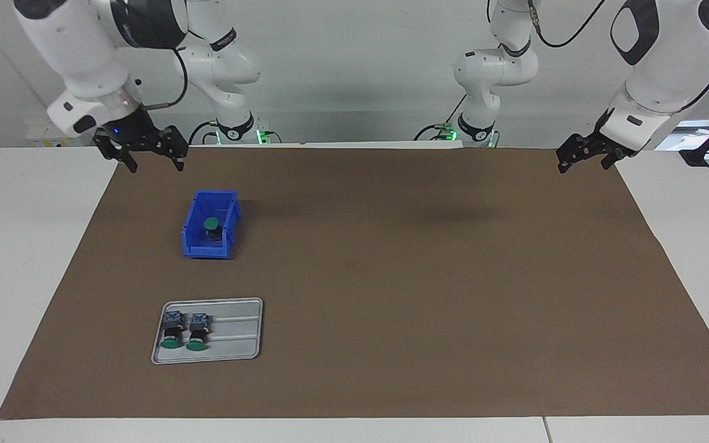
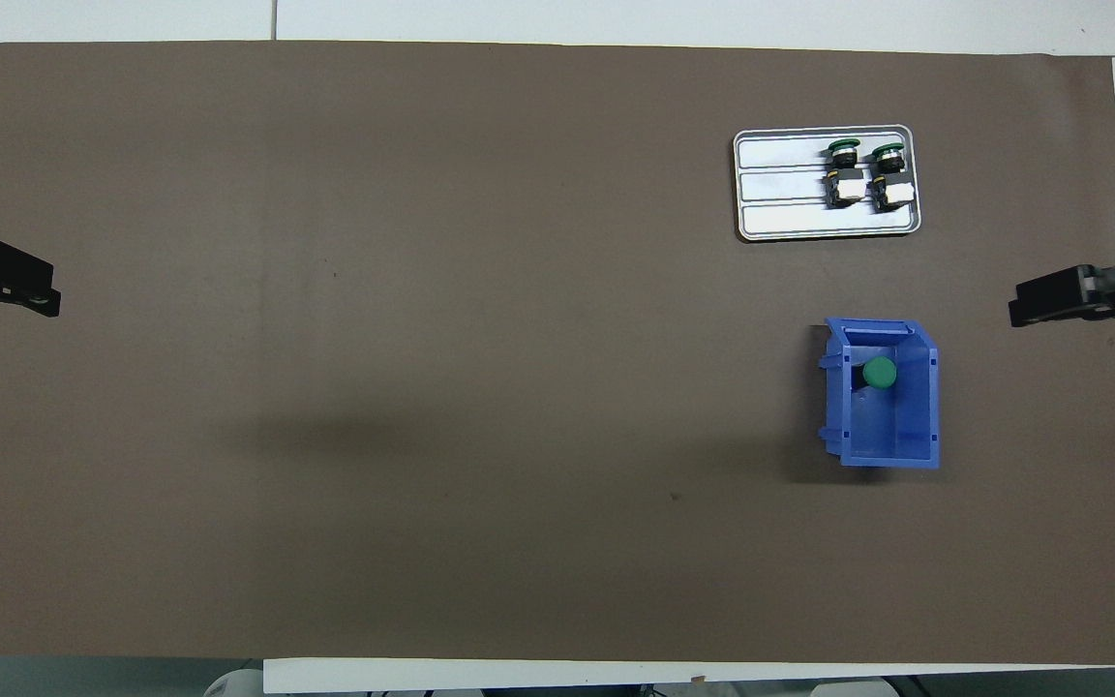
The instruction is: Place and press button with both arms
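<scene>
Green cap up: the button (image 1: 210, 224) stands upright in the blue bin (image 1: 193, 231), at the end of the bin farther from me, on the brown mat (image 1: 391, 277) toward my right arm's end of the worktop. Two spare buttons (image 1: 181, 333) lie on their sides in the grey tray (image 1: 237, 332), farther out than the bin.

My right gripper (image 1: 151, 159) is up in the air over the mat's edge at its own end, fingers wide, holding nothing. My left gripper (image 1: 583, 157) hangs over the mat's edge at its own end, also wide and empty, waiting.

Placing looks done, judging by the button sitting in the bin. Pressing is what's left, I'd say.

How I'd do the press:
- The left arm has a long reach, so bring it in high and only drop once over the bin.
- Come straight down on the cap's centre; off-centre could tip the button.
- Close the fingers first so one blunt tip meets the cap.
- Stay clear of the bin walls; the button is close to the end wall.
- The bin is light and may slide; the right gripper could steady its rim.
</scene>
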Available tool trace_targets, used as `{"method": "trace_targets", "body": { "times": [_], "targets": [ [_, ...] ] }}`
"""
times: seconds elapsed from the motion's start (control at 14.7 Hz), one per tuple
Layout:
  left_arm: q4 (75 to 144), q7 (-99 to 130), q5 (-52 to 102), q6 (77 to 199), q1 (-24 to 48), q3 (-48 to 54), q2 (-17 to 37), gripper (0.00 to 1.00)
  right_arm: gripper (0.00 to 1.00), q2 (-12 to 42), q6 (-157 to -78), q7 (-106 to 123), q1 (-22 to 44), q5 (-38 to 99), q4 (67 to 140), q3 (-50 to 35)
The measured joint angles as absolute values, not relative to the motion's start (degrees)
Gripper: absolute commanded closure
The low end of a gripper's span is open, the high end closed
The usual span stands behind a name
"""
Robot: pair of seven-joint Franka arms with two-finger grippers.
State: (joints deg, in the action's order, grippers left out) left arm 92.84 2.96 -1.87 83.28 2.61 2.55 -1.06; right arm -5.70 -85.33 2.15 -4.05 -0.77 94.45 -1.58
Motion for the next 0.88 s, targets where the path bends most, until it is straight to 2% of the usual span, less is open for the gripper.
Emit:
{"method": "trace_targets", "body": {
  "times": [0.14, 0.27, 0.88],
  "targets": [
    [92.84, 2.96, -1.87, 83.28, 2.62, 2.55, -1.07, 0.0, 0.0, -2.94, -82.4, 2.15, -4.2, -1.36, 88.31, -1.5],
    [92.84, 2.96, -1.87, 83.28, 2.62, 2.55, -1.08, 0.0, 0.0, -0.41, -81.46, 2.15, -4.44, -1.39, 85.75, -1.48],
    [92.84, 2.96, -1.87, 83.28, 2.62, 2.55, -1.09, 0.0, 0.0, 1.26, -80.13, 2.15, -4.69, -1.39, 84.32, -1.88]
  ]
}}
